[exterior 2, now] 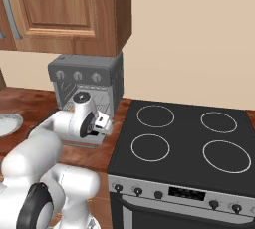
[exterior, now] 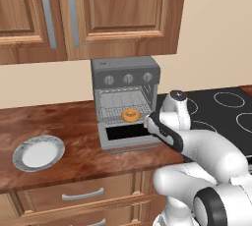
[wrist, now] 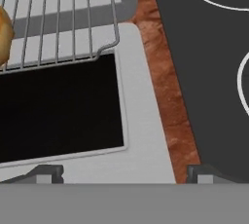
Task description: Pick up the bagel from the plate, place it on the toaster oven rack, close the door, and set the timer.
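claw (wrist: 121, 174) wide, empty | bagel (exterior: 130, 115) on rack (exterior: 119, 108) | door (wrist: 73, 116) down | risk: door slips off claw, stays ajar

Kitchen: wooden cabinets (exterior: 88, 14), countertop (exterior: 74, 127), black stovetop (exterior 2: 184, 143).

From your right base camera, the grey toaster oven (exterior 2: 84, 81) stands under the wooden cabinet (exterior 2: 64, 11), partly hidden by the white arm (exterior 2: 55, 128). The black stove (exterior 2: 184, 143) is just beside it, and a plate (exterior 2: 7, 123) edge shows at far left.
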